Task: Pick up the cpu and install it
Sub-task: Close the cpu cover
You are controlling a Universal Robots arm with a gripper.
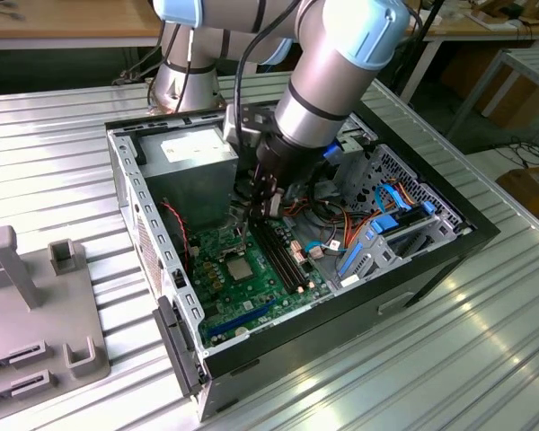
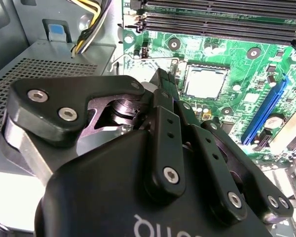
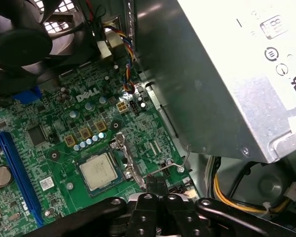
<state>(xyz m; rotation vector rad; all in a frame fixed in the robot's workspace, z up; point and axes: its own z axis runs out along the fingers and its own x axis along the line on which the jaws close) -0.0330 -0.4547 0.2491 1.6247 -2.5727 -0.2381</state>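
Observation:
The cpu (image 3: 98, 170) is a pale silver square lying flat in the socket of the green motherboard (image 3: 54, 123); it also shows in the second wrist view as the cpu (image 2: 204, 81) and in the exterior view as the cpu (image 1: 240, 268). My gripper (image 3: 157, 183) is down inside the computer case, just beside the socket and apart from the cpu. Its black fingers (image 2: 165, 84) are pressed together with nothing visible between them. The tips sit right at the thin wire socket lever (image 3: 175, 165). In the exterior view my gripper (image 1: 248, 218) hangs over the board's far end.
The grey power supply (image 3: 222, 74) stands close to the gripper. A black fan (image 3: 24, 39), long black memory slots (image 2: 222, 19), a blue slot (image 3: 17, 173) and yellow cables (image 3: 237, 200) crowd the board. The open case (image 1: 153, 269) lies on a ribbed metal table; a grey fixture (image 1: 36, 305) sits at the exterior view's left.

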